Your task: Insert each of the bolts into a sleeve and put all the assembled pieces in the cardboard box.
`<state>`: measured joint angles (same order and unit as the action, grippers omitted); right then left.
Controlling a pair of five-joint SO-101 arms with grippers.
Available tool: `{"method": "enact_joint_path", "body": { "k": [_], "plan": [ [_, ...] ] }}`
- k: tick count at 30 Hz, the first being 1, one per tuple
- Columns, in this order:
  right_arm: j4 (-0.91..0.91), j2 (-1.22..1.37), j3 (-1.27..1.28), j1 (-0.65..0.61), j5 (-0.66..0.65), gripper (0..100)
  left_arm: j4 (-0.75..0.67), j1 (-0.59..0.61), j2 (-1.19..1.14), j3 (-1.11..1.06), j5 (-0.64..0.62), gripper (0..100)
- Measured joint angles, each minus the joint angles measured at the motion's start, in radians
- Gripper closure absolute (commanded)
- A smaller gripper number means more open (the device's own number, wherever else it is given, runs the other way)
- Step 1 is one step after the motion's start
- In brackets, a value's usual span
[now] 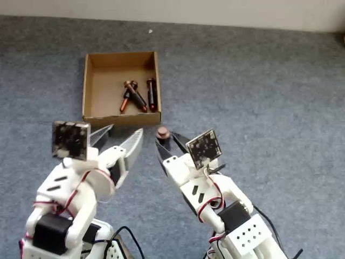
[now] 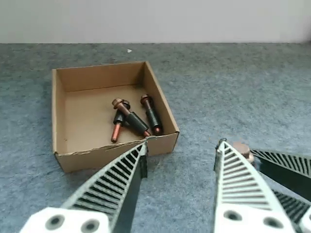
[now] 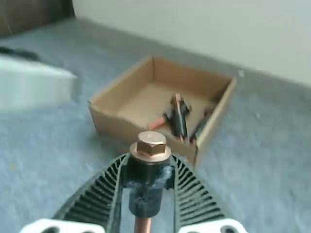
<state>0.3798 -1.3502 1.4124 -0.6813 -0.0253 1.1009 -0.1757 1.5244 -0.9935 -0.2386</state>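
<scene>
A cardboard box (image 1: 86,86) sits on the grey carpet at the back left, with three copper bolts in black sleeves (image 1: 139,96) lying inside it. They also show in the box (image 2: 60,126) as bolt assemblies (image 2: 133,119). My right gripper (image 1: 166,144) is shut on another bolt in its black sleeve (image 3: 147,174), copper head (image 1: 162,132) up, just short of the box's (image 3: 114,121) near right corner. My left gripper (image 1: 119,136) stands open beside it, close to the box's front wall, with nothing between its fingers (image 2: 121,179).
Grey carpet covers the whole table, with free room to the right of the box. A pale wall edge runs along the back. Both arms' bases and cables crowd the near edge.
</scene>
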Motion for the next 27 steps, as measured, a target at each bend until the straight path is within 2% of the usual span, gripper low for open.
{"method": "enact_joint_path", "body": {
  "k": [4, 7, 14, 21, 27],
  "plan": [
    [0.126, 0.000, 0.021, 0.054, 0.057, 99.3, 0.029, 0.091, 0.152, -0.081, 0.006, 77],
    [0.183, 0.000, 0.023, 0.084, 0.068, 99.3, 0.029, 0.153, 0.272, -0.173, 0.066, 77],
    [0.288, 0.000, 0.002, 0.140, 0.071, 99.3, 0.029, 0.272, 0.287, -0.338, 0.110, 77],
    [0.330, 0.034, -0.206, 0.143, 0.071, 99.3, 0.029, 0.307, 0.284, -0.526, 0.118, 77],
    [0.330, 0.308, -0.430, 0.143, 0.071, 99.3, -0.020, 0.311, 0.284, -0.672, 0.118, 77]
  ]
}}
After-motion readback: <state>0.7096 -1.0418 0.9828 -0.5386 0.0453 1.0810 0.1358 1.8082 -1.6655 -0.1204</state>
